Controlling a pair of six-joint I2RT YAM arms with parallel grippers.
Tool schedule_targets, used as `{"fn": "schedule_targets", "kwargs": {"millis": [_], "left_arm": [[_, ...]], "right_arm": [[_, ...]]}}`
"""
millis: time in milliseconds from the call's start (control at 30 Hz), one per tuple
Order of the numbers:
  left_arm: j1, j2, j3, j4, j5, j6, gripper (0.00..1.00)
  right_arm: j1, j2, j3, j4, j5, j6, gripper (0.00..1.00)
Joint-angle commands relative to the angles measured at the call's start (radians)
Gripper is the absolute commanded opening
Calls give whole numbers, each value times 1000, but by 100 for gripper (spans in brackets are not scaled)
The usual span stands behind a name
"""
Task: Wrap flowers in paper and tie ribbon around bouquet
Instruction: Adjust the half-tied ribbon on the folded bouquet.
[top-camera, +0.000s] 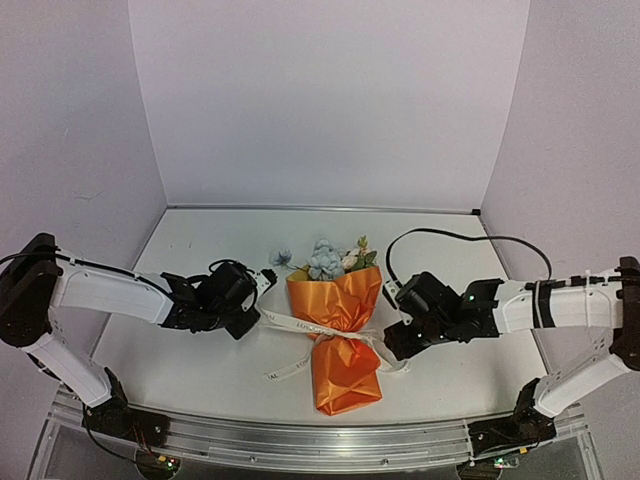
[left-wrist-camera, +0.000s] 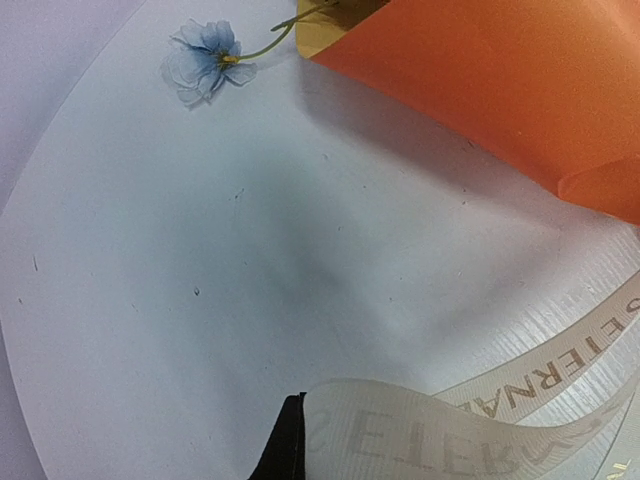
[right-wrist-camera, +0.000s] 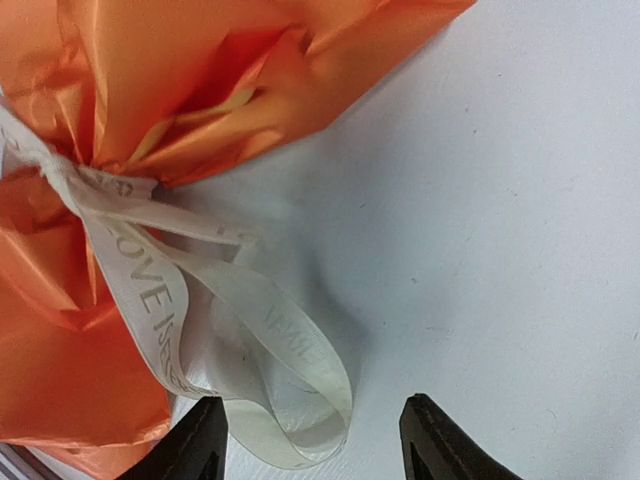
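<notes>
L gripper (top-camera: 252, 308) is clamping ribbon (right-wrist-camera: 150, 300) taut; R gripper (right-wrist-camera: 318, 440) is gaping open by slack loop (right-wrist-camera: 300, 400). L tugging alone is risking dragging bouquet (top-camera: 340, 340) sideways, or knot (right-wrist-camera: 75, 185) slipping.

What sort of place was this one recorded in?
Probably a lab robot booth, not a florist's: plain white walls close in a white table, two robot arms are bolted to a metal rail at its near edge, and the bouquet is the main prop.

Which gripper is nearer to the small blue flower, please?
Left. The left gripper, shut on the ribbon, sits just beside the flower; the right gripper is beyond the bouquet, open.
</notes>
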Motion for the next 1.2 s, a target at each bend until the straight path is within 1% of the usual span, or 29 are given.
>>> {"fn": "schedule_targets", "kwargs": {"millis": [0, 133, 200, 267, 367, 433, 500, 567, 700, 767, 967, 1067, 1167], "left_arm": [[4, -36, -6, 62, 23, 29, 0], [4, -34, -5, 68, 30, 32, 0], [4, -34, -3, 65, 34, 33, 0], [4, -34, -2, 67, 37, 34, 0], [4, -27, 4, 66, 40, 34, 0], [4, -22, 9, 60, 40, 35, 0], [4, -20, 12, 59, 36, 35, 0], [4, -19, 11, 60, 35, 34, 0], [4, -14, 12, 58, 33, 34, 0], [4, -11, 14, 56, 32, 34, 0], [5, -8, 17, 53, 30, 34, 0], [5, -4, 19, 50, 30, 34, 0], [5, 0, 24, 47, 29, 37, 0]], "right_arm": [[-62, -20, 70, -34, -14, 125, 64], [-100, 40, 137, -34, -126, 217, 63], [-102, 79, 174, -33, -171, 230, 60], [-101, 108, 188, -5, -223, 206, 54], [-102, 142, 169, 82, -287, 92, 50], [-101, 145, 139, 127, -272, -6, 50], [-102, 137, 96, 179, -249, -141, 52], [-115, 127, 70, 199, -242, -238, 52], [-172, 125, 40, 255, -294, -308, 52], [-185, 132, 32, 261, -320, -391, 52], [-203, 170, 36, 273, -374, -549, 53], [-203, 194, 48, 274, -403, -616, 51], [-203, 211, 51, 277, -390, -660, 50]]}}
